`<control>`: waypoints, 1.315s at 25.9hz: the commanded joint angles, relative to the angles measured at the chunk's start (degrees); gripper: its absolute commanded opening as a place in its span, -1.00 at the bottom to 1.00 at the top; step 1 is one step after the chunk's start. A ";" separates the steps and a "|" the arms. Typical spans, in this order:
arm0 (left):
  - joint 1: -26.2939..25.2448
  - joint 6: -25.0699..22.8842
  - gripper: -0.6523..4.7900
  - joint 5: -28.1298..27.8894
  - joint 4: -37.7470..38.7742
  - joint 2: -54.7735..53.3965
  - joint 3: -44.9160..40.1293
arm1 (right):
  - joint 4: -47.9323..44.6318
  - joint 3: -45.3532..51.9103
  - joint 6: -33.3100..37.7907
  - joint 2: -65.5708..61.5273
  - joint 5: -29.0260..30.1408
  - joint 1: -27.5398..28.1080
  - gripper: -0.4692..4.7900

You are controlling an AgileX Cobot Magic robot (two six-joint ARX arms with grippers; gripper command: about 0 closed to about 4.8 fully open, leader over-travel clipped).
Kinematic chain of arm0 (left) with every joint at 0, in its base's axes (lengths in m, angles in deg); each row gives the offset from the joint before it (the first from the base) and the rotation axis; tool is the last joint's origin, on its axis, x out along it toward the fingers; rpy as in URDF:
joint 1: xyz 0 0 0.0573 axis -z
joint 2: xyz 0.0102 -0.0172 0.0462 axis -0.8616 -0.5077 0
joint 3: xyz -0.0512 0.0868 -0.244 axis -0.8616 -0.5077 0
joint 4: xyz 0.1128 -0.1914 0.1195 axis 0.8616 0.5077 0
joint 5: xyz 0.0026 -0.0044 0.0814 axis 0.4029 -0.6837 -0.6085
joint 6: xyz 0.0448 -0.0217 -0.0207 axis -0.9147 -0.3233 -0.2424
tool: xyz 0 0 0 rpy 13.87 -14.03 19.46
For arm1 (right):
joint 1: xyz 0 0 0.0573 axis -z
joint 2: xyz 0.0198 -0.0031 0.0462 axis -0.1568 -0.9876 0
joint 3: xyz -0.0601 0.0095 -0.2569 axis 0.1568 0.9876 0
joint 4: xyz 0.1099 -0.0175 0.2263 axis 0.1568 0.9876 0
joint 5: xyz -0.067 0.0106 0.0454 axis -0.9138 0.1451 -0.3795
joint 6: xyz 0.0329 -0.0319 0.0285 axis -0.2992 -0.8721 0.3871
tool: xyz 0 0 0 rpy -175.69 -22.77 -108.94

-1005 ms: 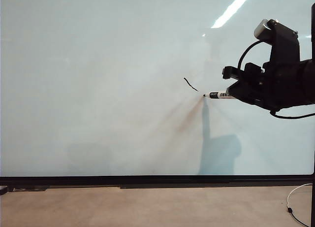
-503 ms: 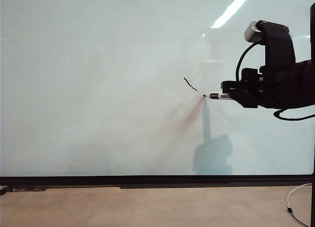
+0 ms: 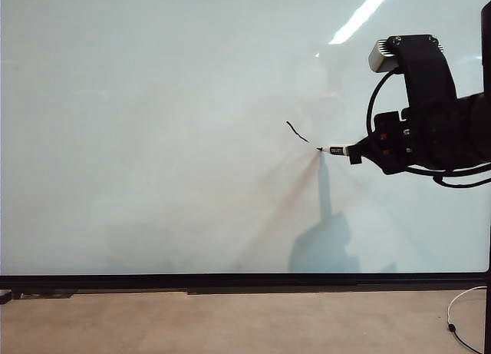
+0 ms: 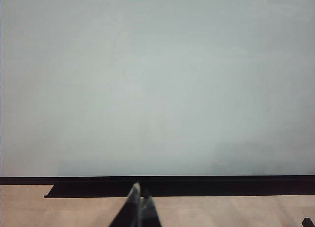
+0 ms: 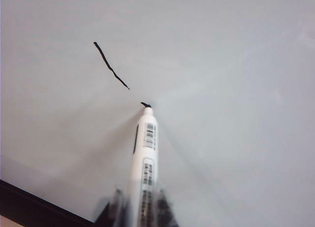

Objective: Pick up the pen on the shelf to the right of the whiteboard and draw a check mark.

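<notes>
In the exterior view you face the whiteboard [image 3: 153, 139], a big glossy white panel that fills nearly the whole picture and mirrors two ceiling lights near its top right. Its thin black frame [image 3: 230, 281] runs along the bottom, and below that lies a strip of plain tan surface [image 3: 230, 323]. A thin white cable [image 3: 460, 308] with a dark plug curls at the lower right corner. Your right gripper [image 3: 354, 151] reaches in from the right edge, closed on the pen [image 3: 335, 149], which lies level with its dark tip at the board, right of centre. Just up and left of the tip sits a short black stroke [image 3: 297, 131], the beginning of the check mark, with a small gap between it and the tip. The arm's shadow falls on the board below the pen.

In the left wrist view your left gripper [image 4: 140, 207] hangs low in front of the board's lower frame, fingers pressed together and holding nothing, with tan surface under it.

In the right wrist view the pen [image 5: 145, 158], white with barcode labels, stands clamped between the blurred dark fingers [image 5: 165, 210]. Its tip meets the board at a tiny black dot, and the stroke [image 5: 110, 67] slants just beyond.
</notes>
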State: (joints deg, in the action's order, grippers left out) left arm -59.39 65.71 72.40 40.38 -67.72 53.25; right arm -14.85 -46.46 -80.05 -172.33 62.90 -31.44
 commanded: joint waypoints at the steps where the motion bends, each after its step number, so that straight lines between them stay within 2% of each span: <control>1: 0.00 -0.24 -0.78 0.02 -0.72 -0.02 0.17 | -1.11 -0.42 -0.76 0.39 -3.04 0.26 -0.84; 20: 0.00 -0.24 -0.78 0.02 -0.72 -0.02 0.17 | 4.57 -0.33 -3.72 9.49 -3.56 0.42 -0.84; 34: 0.02 -0.24 -0.78 0.00 -0.70 -0.02 0.17 | 5.11 -0.33 -5.03 12.15 -4.22 1.14 -0.84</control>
State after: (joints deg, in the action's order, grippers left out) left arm -59.39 65.71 72.40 40.38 -67.70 53.25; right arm -8.08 -46.35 -84.51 -160.92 60.38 -30.56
